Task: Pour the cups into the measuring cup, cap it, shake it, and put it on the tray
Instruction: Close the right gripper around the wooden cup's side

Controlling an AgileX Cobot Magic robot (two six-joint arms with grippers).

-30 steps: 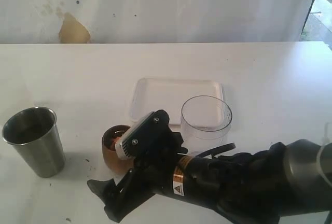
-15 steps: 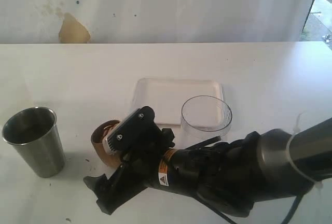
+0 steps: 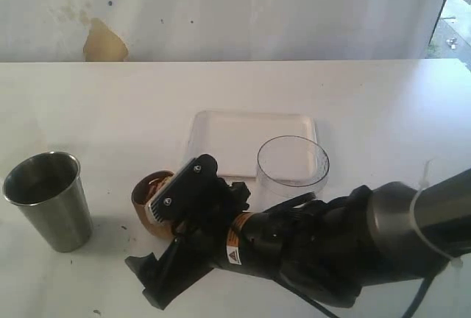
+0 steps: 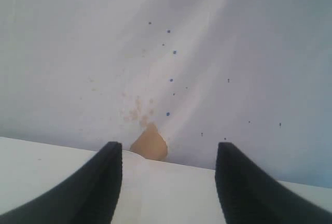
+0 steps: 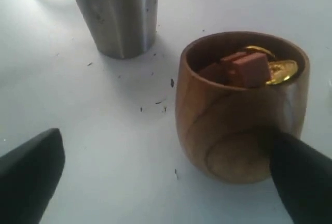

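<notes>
The right gripper [image 5: 166, 143], spread wide, brackets the wooden cup [image 5: 236, 110], seemingly to grip it for pouring; the left gripper [image 4: 168, 151], parted and empty, faces the wall [image 4: 207, 42]

White table [image 3: 383, 104]. Steel tumbler [image 3: 45, 199] upright at far left, well apart from the rest. Wooden cup [image 3: 149, 194] partly hidden behind the right arm [image 3: 309, 248], which lies low across the front. Measuring cup [image 3: 292, 165] upright at the near right corner of the tray [image 3: 235, 134].
</notes>
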